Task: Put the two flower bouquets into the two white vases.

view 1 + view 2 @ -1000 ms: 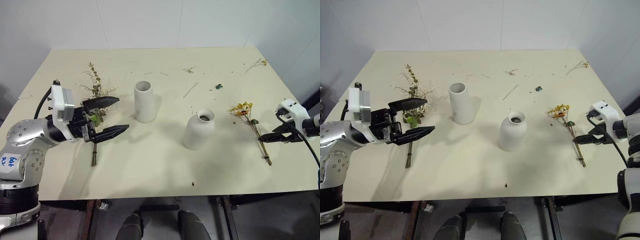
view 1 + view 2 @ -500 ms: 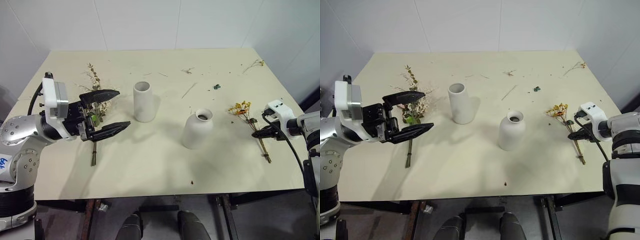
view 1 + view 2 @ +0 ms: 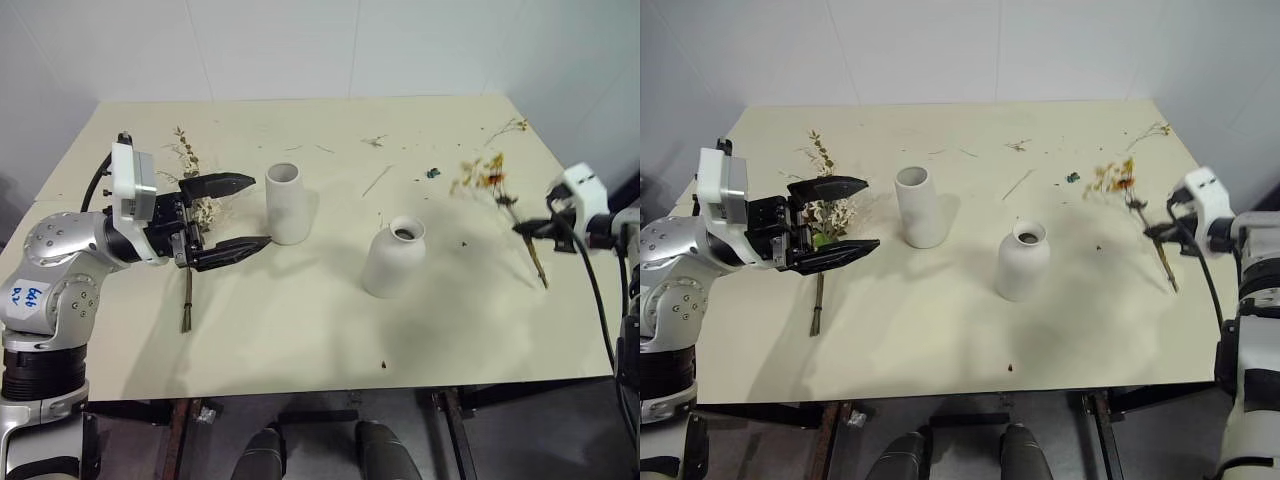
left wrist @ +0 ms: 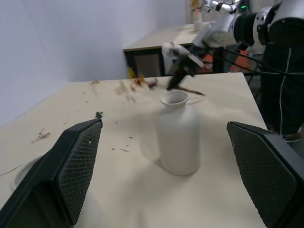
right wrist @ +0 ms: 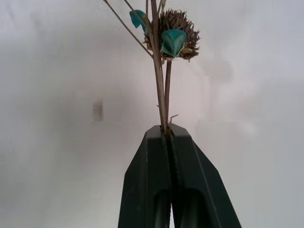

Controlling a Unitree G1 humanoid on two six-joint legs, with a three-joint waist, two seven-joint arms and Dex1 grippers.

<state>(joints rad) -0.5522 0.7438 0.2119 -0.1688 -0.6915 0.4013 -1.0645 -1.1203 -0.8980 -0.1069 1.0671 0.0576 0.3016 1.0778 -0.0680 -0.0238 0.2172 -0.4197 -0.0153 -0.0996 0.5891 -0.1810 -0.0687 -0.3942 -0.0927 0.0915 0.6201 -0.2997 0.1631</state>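
Left eye view showed the right gripper (image 3: 522, 229) at the right edge of the worktop (image 3: 330, 330), its fingers pinched tight on the thin stems of the yellow bouquet (image 3: 497, 190). That bunch was clear of the worktop and tilted, its yellow heads highest and leaning toward the middle of the worktop, its stem ends hanging below the fingers. In the right wrist view the two black fingers (image 5: 152, 190) met with no gap, the stems rising from between their tips to a brown sunflower head.

The left gripper (image 3: 243, 212) hung over the left part of the worktop with its fingers spread wide and nothing between them. Just under and behind them lay the green and white bouquet (image 3: 190, 205), flat on the worktop, its stems running toward the near edge and its sprigs toward the far wall.

The cylinder vase (image 3: 287, 203) stood upright just to the right of the left gripper's fingertips. The rounded vase (image 3: 395, 257) stood upright nearer the front, between the cylinder vase and the right gripper, well apart from both bunches. Both vases were empty. Loose twigs (image 3: 380, 181) lay scattered over the far half of the worktop.
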